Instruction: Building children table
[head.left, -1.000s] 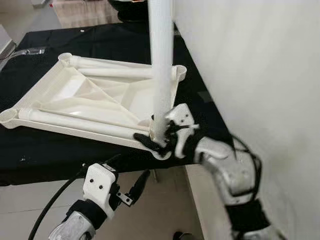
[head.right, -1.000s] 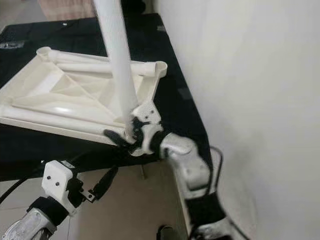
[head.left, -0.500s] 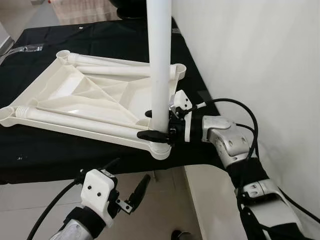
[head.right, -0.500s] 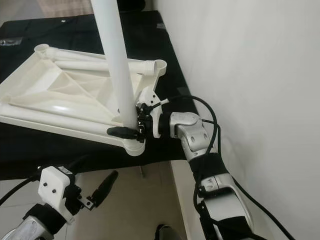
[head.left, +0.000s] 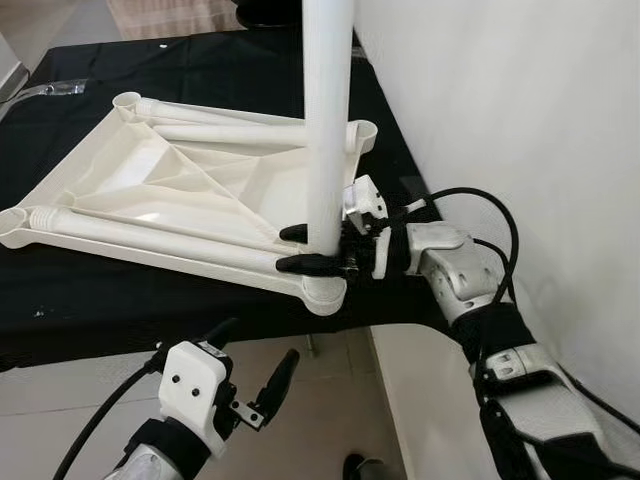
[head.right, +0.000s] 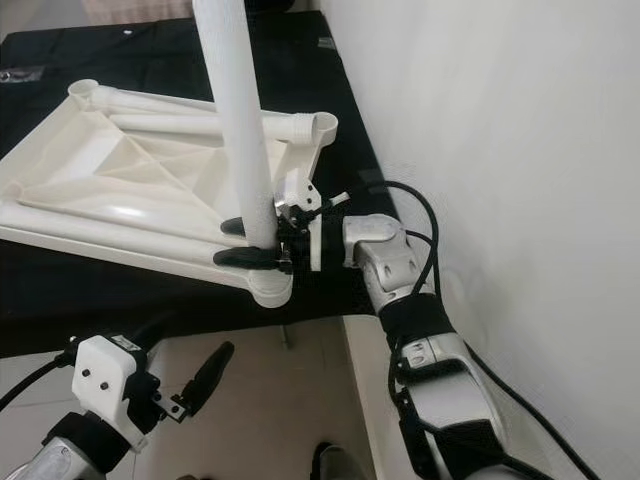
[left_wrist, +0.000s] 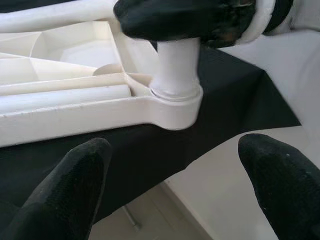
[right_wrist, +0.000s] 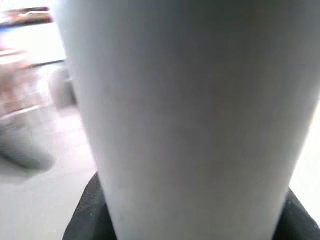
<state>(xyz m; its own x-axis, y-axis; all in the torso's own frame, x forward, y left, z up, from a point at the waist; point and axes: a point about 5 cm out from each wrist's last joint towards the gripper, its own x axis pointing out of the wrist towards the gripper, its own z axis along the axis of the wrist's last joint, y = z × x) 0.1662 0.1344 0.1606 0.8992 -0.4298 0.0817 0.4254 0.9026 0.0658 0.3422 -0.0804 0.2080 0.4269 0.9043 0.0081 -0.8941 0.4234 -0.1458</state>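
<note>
The white tabletop (head.left: 170, 200) lies upside down on the black surface (head.left: 120, 300), its near right corner at the surface's front edge. A white leg (head.left: 326, 120) stands upright in that corner's socket, and the right hand (head.left: 305, 248) has its black fingers closed around the leg's base. The left hand (head.left: 255, 375) is held in front of the front edge, fingers spread apart and holding nothing.
</note>
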